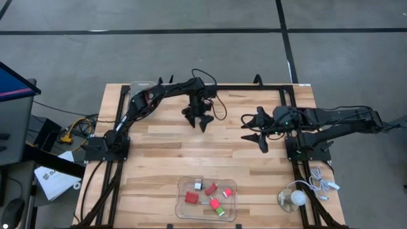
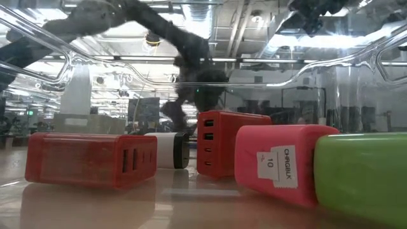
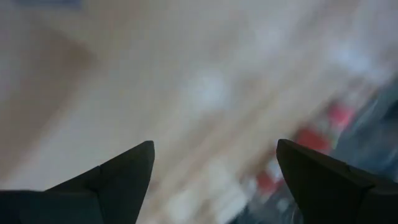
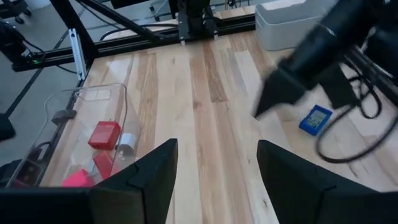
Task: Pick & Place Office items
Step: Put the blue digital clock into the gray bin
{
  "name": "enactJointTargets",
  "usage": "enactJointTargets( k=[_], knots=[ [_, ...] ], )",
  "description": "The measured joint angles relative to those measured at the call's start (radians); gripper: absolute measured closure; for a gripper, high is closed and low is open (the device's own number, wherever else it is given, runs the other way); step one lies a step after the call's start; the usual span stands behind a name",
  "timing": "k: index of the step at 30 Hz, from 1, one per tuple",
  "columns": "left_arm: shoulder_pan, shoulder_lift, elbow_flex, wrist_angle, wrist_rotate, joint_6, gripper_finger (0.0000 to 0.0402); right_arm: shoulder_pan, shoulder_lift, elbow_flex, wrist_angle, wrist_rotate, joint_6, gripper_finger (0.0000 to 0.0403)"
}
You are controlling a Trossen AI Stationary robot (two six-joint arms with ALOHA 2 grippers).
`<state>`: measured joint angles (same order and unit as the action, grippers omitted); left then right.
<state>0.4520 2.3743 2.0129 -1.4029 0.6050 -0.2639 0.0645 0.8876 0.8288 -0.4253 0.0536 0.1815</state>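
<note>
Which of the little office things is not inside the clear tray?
The blue piece with a pale centre. It lies alone on the bare wooden table, under the left gripper, while the red blocks sit in the clear tray.

Left arm reaching from table's left edge toward the far middle, elbow bent, wrist pointed down. Left gripper (image 1: 198, 121) above the tabletop, fingers spread wide, nothing between them. Right arm stretched in from the right side, held high and nearly level, wrist aimed toward centre. Right gripper (image 1: 256, 131) fingers parted, nothing held, clear of the wood. Grippers near each other but apart, left one farther back.
</note>
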Motion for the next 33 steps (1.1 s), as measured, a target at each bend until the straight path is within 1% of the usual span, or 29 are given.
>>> enactJointTargets(
  k=[2,4,5,6,7,8,10,11,12,13,15,16,17,19,22,25,26,29,33],
  knots=[
    [-0.034,-0.037,0.0,-0.077,-0.002,0.082,0.0066,0.01,0.0,0.0,-0.001,0.0,0.007,0.0188],
    [-0.07,-0.09,0.0,-0.106,-0.013,0.141,0.0066,0.019,0.0,0.0,0.0,0.0,0.011,0.0188],
    [-0.086,-0.122,0.0,-0.1,-0.042,0.167,0.0066,0.023,0.0,0.0,0.002,0.0,0.014,0.0188],
    [-0.1,-0.157,0.0,-0.089,-0.099,0.199,0.0066,0.026,0.0,0.0,0.006,0.0,0.014,0.0188],
    [-0.112,-0.194,0.001,-0.086,-0.203,0.242,0.0066,0.028,0.0,0.0,0.012,0.0,0.014,0.0188],
    [-0.123,-0.233,0.001,-0.079,-0.347,0.296,0.0066,0.028,0.0,0.0,0.019,0.0,0.013,0.0188],
    [-0.147,-0.3,0.001,-0.024,-0.685,0.452,0.0066,0.024,0.0,0.0,0.028,0.0,0.009,0.0188],
    [-0.159,-0.332,-0.001,0.03,-0.834,0.555,0.0066,0.022,0.0,0.0,0.034,0.0,0.006,0.0188],
    [-0.17,-0.362,-0.01,0.105,-0.951,0.67,0.0066,0.018,0.0,0.0,0.041,0.0,0.005,0.0188],
    [-0.178,-0.394,-0.026,0.194,-1.016,0.81,0.0066,0.013,0.0,0.0,0.048,0.0,0.006,0.0188],
    [-0.189,-0.43,-0.069,0.352,-1.024,1.066,0.0066,0.004,0.0,0.0,0.05,0.0,0.015,0.0188],
    [-0.19,-0.434,-0.09,0.406,-1.019,1.155,0.0066,0.002,0.0,0.0,0.048,0.0,0.023,0.0188],
    [-0.19,-0.431,-0.112,0.431,-1.017,1.201,0.0066,-0.002,0.0,0.0,0.042,0.0,0.026,0.0188],
    [-0.174,-0.404,-0.141,0.407,-1.028,1.199,0.0064,-0.001,0.0,0.0,0.029,0.0,0.034,0.0188],
    [-0.133,-0.344,-0.171,0.301,-1.052,1.145,0.0061,0.0,0.0,0.0,0.022,0.0,0.04,0.0188],
    [-0.119,-0.282,-0.203,0.265,-1.167,1.181,0.0066,-0.016,0.0,0.0,0.022,0.0,0.039,0.0188],
    [-0.114,-0.263,-0.205,0.266,-1.172,1.19,0.0068,-0.025,0.0,0.0,0.021,0.0,0.039,0.0188],
    [-0.103,-0.209,-0.203,0.275,-1.13,1.204,0.0073,-0.042,0.0,0.0,0.013,0.002,0.038,0.0188],
    [-0.104,-0.15,-0.2,0.268,-1.128,1.211,0.0073,-0.056,0.0,0.0,0.0,0.0,0.028,0.0188]
  ],
)
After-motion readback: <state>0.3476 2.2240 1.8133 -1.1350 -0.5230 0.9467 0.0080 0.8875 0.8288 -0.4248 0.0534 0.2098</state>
